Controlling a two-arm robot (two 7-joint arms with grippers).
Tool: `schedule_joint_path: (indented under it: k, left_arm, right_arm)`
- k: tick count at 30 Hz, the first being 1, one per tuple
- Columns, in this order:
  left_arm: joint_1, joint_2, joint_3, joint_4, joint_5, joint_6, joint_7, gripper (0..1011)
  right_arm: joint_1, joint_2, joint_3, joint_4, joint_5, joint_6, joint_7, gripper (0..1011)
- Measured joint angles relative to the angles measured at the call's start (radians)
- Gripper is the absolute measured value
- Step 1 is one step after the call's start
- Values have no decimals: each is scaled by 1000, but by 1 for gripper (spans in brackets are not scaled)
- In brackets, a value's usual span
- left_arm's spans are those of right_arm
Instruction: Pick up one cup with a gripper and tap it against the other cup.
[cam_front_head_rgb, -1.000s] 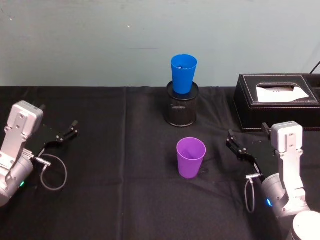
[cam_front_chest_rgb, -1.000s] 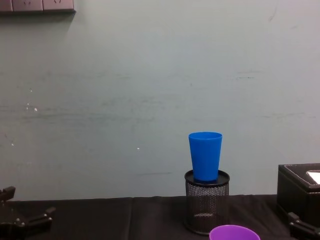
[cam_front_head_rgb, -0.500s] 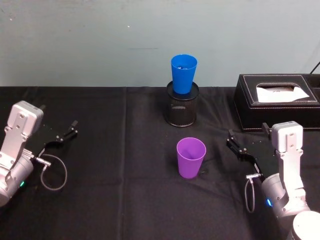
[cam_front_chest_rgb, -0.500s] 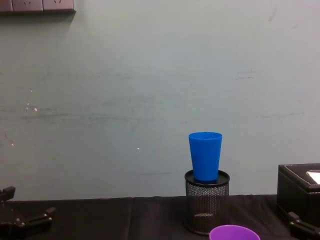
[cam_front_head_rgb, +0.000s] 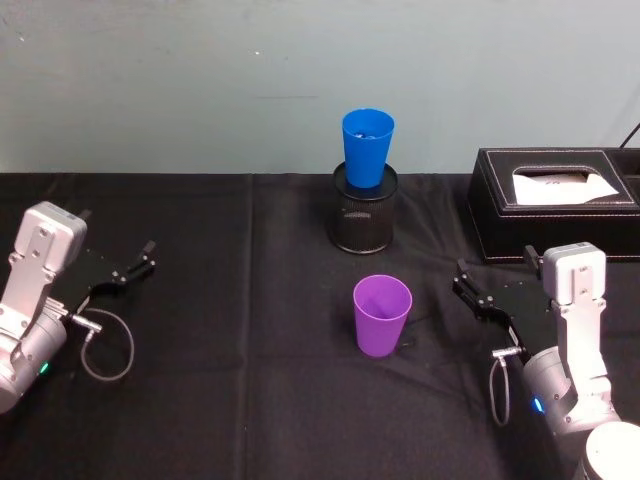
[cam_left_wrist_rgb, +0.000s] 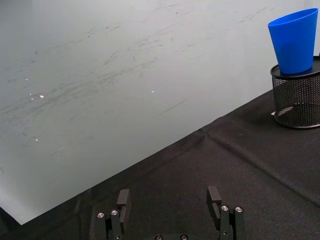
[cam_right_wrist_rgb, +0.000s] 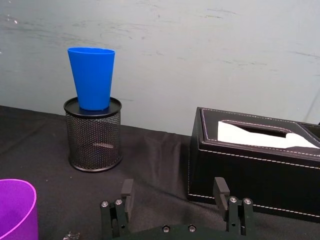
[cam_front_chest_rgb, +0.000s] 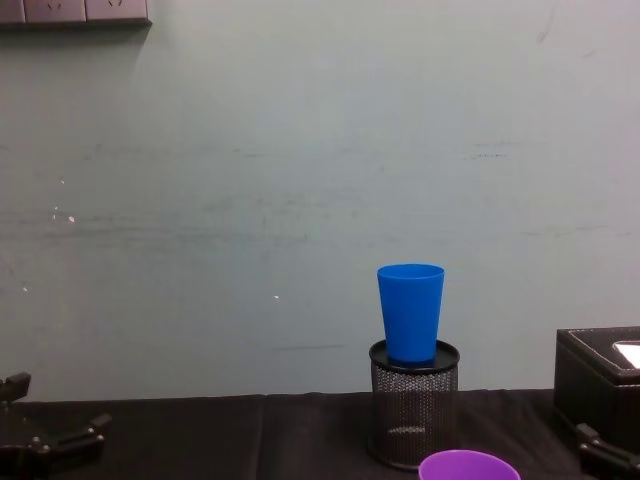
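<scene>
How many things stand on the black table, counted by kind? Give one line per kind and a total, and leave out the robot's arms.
Cups: 2, the purple cup and the blue cup
Wire-mesh pen holders: 1, the pen holder under the blue cup
Tissue boxes: 1, the black tissue box
Total: 4

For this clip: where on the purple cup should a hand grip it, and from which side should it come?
Grip the purple cup across its upper wall, just under the wide rim, probably coming in level from the robot's right. It stands upright and open, tapering downward. The open right hand points past it; the left hand sits farther away.
</scene>
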Motion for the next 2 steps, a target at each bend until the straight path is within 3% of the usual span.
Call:
schedule_joint_path:
  k: [2]
  left_arm:
    - [0, 0, 0, 0, 0, 0, 0, 1000]
  right_arm:
    - [0, 0, 0, 0, 0, 0, 0, 1003]
